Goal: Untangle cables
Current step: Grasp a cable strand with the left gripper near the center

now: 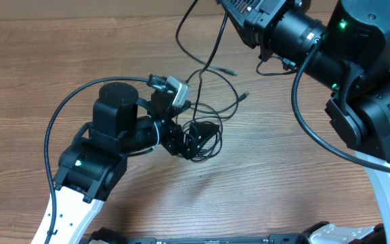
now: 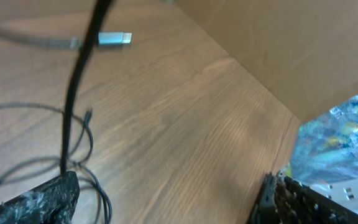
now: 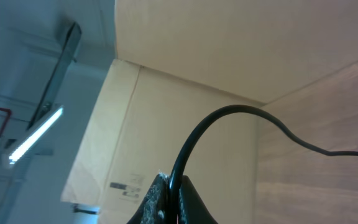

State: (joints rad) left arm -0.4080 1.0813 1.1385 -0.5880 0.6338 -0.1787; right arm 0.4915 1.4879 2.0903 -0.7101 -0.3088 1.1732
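Left fingers (image 2: 36, 199) wide; cables (image 2: 73, 93), tabletop (image 2: 185, 143) between.

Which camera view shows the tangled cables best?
The overhead view: it shows the loops of the cables spread on the table, with their loose ends. The left wrist view shows only a few loops at its left edge. The right wrist view shows only one cord, pinched in the right gripper.

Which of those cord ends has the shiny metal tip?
The plug hanging above the table near the top of the left wrist view: its tip is silvery, while the other small plug end is dark all over.
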